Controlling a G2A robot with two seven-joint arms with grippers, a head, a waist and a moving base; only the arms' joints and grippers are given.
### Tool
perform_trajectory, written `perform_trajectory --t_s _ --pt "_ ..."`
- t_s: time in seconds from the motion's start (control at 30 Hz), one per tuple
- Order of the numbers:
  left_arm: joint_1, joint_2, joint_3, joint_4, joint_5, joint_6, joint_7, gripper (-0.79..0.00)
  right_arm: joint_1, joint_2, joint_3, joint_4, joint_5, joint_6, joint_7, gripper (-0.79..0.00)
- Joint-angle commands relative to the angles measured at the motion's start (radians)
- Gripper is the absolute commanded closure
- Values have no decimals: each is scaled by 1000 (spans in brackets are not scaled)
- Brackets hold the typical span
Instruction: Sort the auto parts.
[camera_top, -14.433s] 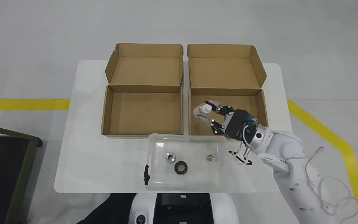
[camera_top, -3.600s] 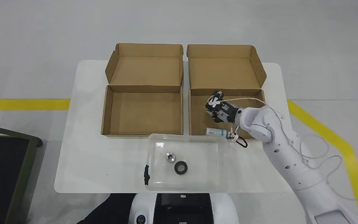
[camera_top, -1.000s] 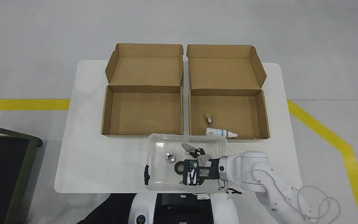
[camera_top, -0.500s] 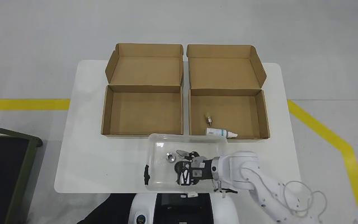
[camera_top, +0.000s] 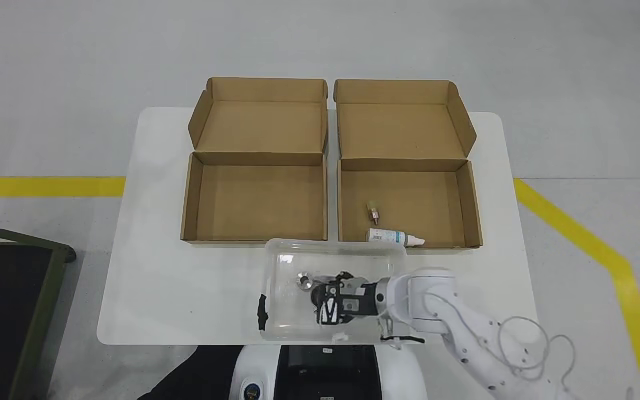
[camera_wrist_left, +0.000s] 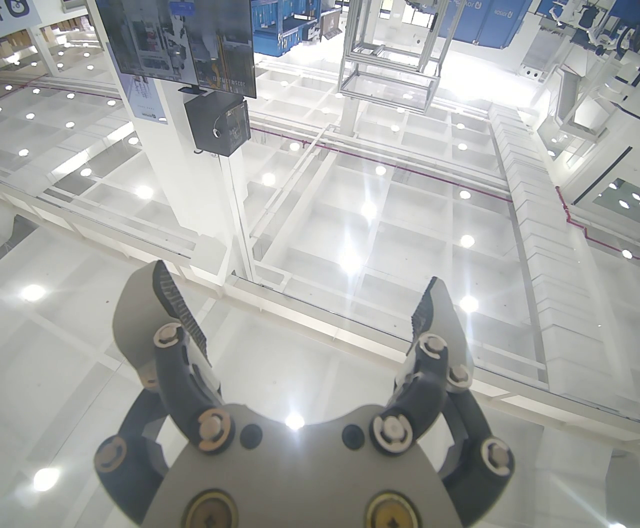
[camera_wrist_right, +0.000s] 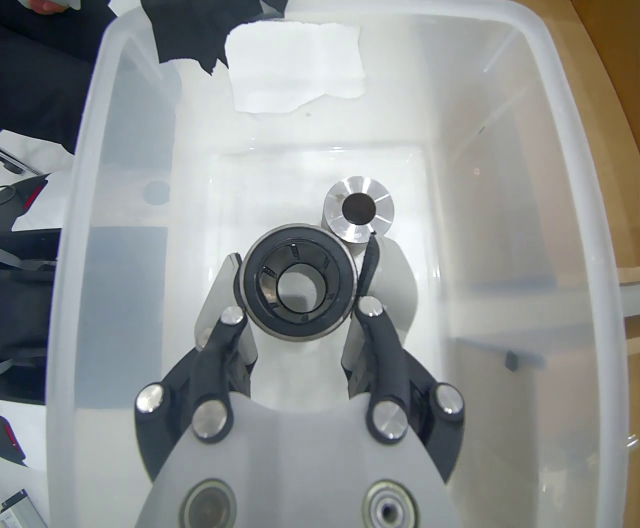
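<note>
**Condition.** The right gripper (camera_wrist_right: 302, 257) is down inside the clear bin (camera_wrist_right: 575, 210). Its fingers (camera_wrist_right: 371, 260) are drawn in to the width of the black bearing (camera_wrist_right: 298, 300) and appear to press it on both flanks. The bearing sits low in the bin, near the middle. The left gripper (camera_wrist_left: 296, 277) is spread wide, holds nothing and points upward, away from the table.

**Hazards, as judged:**
1. The silver sleeve (camera_wrist_right: 358, 209) stands against the bearing, and one fingertip looks to touch it. A lift could tip it, drag it, or wedge it into the grip.
2. The hold is on a smooth round rim, near the fingertips. An off-centre pinch could let the bearing roll free and drop.
3. The bin looks light, so a sideways pull could shove it into the boxes.
4. The right box (camera_top: 440, 195) holds a small fitting (camera_top: 374, 211) and a tube (camera_top: 392, 236), and the left box (camera_top: 255, 200) lies beside it. Misplacement is possible, since the correct box cannot be told.
</note>
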Motion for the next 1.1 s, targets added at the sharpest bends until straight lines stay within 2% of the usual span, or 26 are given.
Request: perform_trajectory --t_s 0.0,0.03,0.1,0.17,0.2,0.27,0.8,1.07 --pt "0 0 0 0 0 0 0 -785 -1 -1 -2 4 4 4 -6 -376" --pt "0 0 0 0 0 0 0 -785 -2 -1 -1 5 7 8 -9 -357" --pt "0 0 0 0 0 0 0 -785 -3 -1 1 7 8 13 -14 -243" --pt "0 0 0 0 0 0 0 -785 -4 0 6 5 10 13 -18 -179" --pt "0 0 0 0 0 0 0 -785 -4 1 10 3 12 12 -18 -83" --pt "0 0 0 0 0 0 0 -785 -6 3 19 -6 14 9 -17 -3" --pt "0 0 0 0 0 0 0 -785 -54 31 145 -131 145 -38 -29 0" --pt "0 0 0 0 0 0 0 -785 -43 36 188 -161 238 -43 -75 0"
